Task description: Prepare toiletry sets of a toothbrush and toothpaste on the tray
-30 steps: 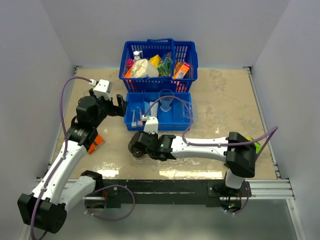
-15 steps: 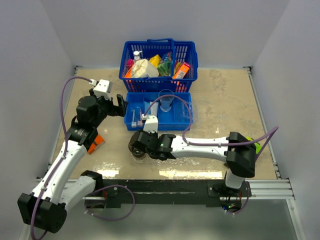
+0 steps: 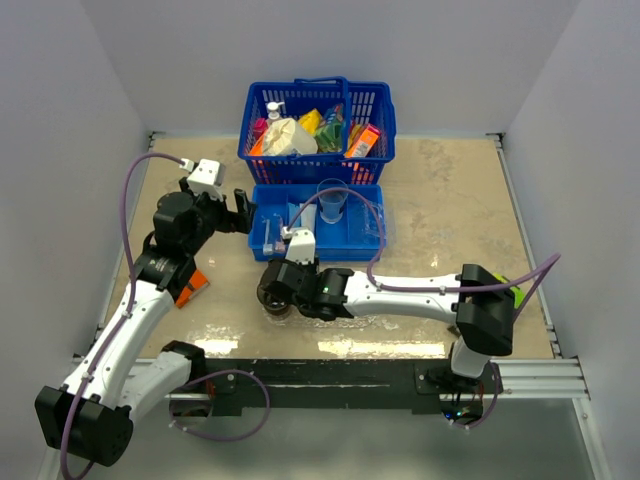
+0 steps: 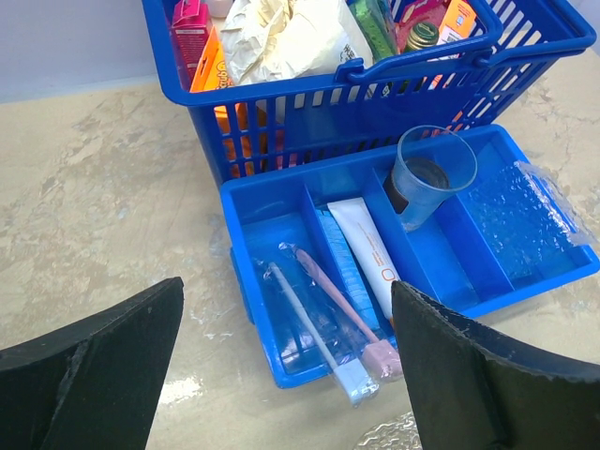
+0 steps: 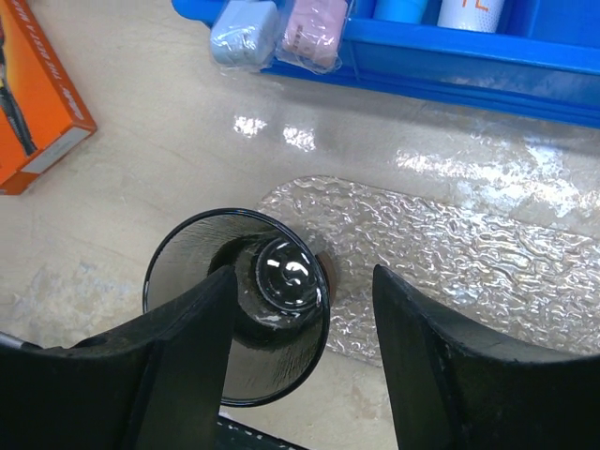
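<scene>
Nearest the arm bases, on the near side of the blue rectangular divided plastic bin (image 4: pixel 248 202), the flat oval tray of clear bumpy plastic (image 5: pixel 469 253) carries only a smoky clear cup (image 5: pixel 267 281) at its left end; whether the cup's base sits fully on the tray cannot be told. The right gripper (image 5: pixel 302 281) straddles this cup with jaws parted, one finger overlapping the cup wall and the other apart from it. Risk: a lift-off not taken straight up may drag or tip the cup off the tray. An orange box (image 5: pixel 28 103) lies left of the cup, apart. At the bin's near left, the left gripper (image 4: pixel 286 281) hovers wide open and empty. In the bin's left compartment lie two thin clear-wrapped toothbrushes (image 4: pixel 323 314), heads overhanging the near wall; touching wrappers may cause a double pick or a slip. The white flat toothpaste tube (image 4: pixel 370 253) lies one compartment rightward. Beyond the bin stands the blue handled basket (image 4: pixel 375 75).
</scene>
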Robot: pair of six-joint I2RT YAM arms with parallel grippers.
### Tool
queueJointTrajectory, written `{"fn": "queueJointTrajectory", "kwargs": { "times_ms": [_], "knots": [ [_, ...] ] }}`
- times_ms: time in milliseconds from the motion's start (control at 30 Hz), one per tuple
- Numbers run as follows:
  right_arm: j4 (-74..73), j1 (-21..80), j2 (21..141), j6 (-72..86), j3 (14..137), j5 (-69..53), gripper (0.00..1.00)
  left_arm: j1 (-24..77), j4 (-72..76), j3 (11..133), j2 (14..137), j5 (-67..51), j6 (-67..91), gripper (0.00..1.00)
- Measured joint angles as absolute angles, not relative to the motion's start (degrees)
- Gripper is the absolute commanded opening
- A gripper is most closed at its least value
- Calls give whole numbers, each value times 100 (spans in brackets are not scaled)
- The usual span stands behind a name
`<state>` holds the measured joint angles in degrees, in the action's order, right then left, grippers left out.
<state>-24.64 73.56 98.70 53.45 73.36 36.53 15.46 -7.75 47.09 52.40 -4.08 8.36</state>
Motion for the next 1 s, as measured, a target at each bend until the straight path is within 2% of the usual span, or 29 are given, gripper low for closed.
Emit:
{"fn": "queueJointTrajectory", "kwargs": {
  "times_ms": [133, 333, 500, 1000],
  "knots": [
    [-2311, 7356, 9660, 5290, 7201, 3656, 64, 1546, -775, 4709, 5240, -405, 836, 96],
    [-2248, 7356, 8925, 5275, 6882, 3811, 72, 1546, -775, 4709, 5238, -405, 836, 96],
    [-2204, 7231, 8329, 5022, 6801, 3883, 68, 1546, -775, 4709, 5240, -405, 836, 96],
    [-2078, 4901, 7349, 3898, 6276, 2932, 63, 1553, -777, 4707, 5275, -377, 834, 96]
  ]
}}
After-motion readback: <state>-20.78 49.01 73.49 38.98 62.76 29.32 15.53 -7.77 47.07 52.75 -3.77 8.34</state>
